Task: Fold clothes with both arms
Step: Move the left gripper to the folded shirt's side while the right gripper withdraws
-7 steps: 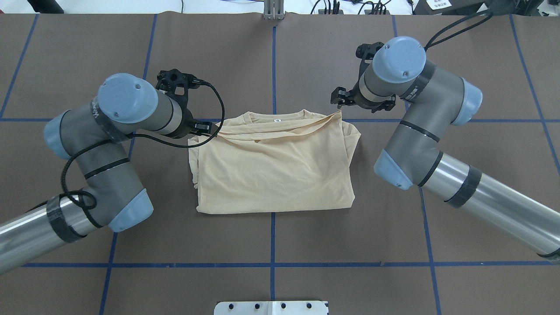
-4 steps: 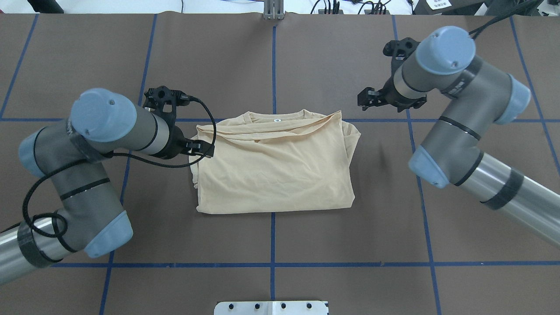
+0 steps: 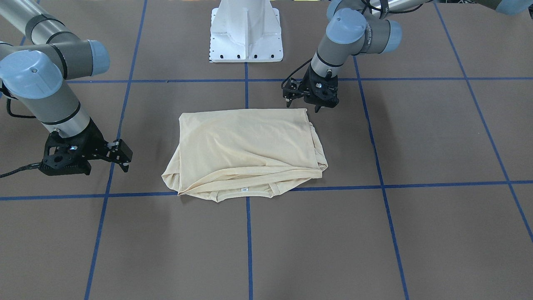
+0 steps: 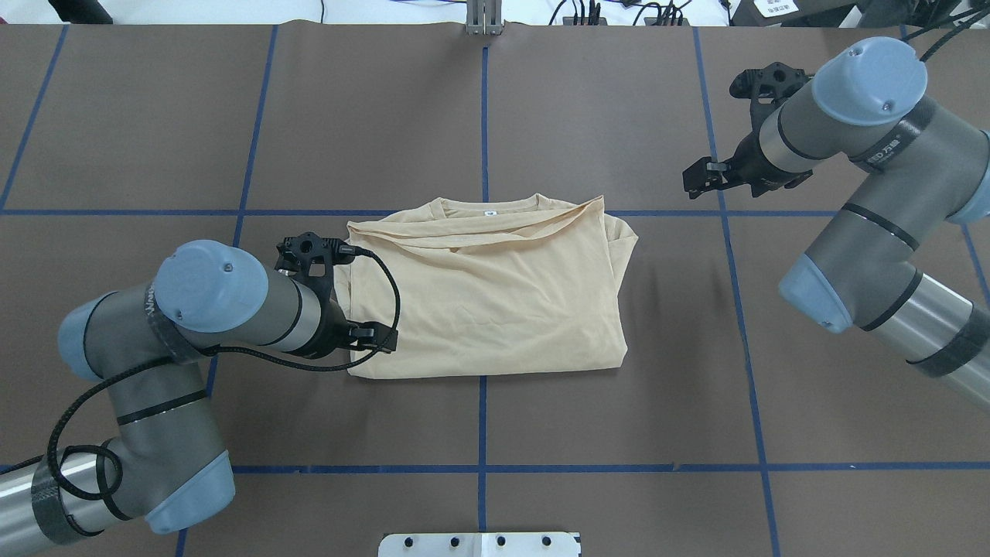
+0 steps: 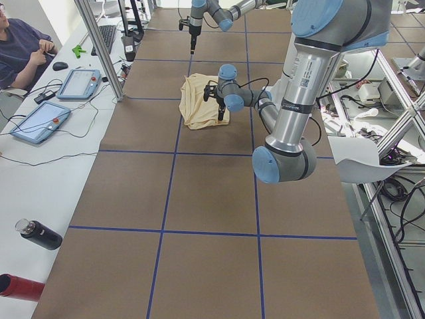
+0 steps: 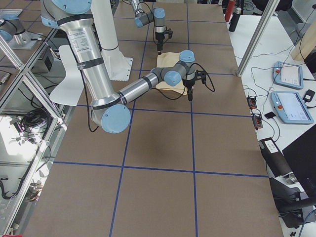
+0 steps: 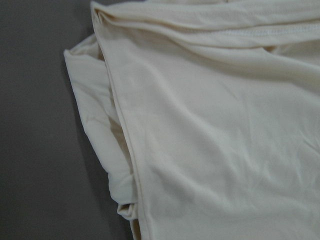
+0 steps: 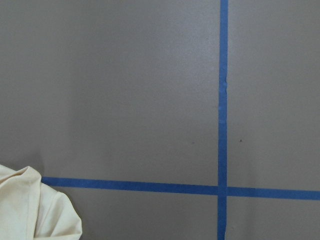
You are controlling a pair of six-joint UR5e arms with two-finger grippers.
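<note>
The left tool (image 4: pixel 380 340) has slid back along the left edge of the shirt (image 4: pixel 495 302) to its near corner, and the right tool (image 4: pixel 694 177) has drawn well off to the right. Both stand with jaws spread, holding nothing.

Nearest is the white base (image 4: pixel 479 544). Beyond it the shirt lies mid-worktop (image 4: pixel 619 433), already a rough rectangle with its neck label (image 4: pixel 489 213) on the far side. Probably one more fold remains, as the right edge lies lumpy. The left arm's cable (image 4: pixel 396 298) loops over the cloth.
</note>
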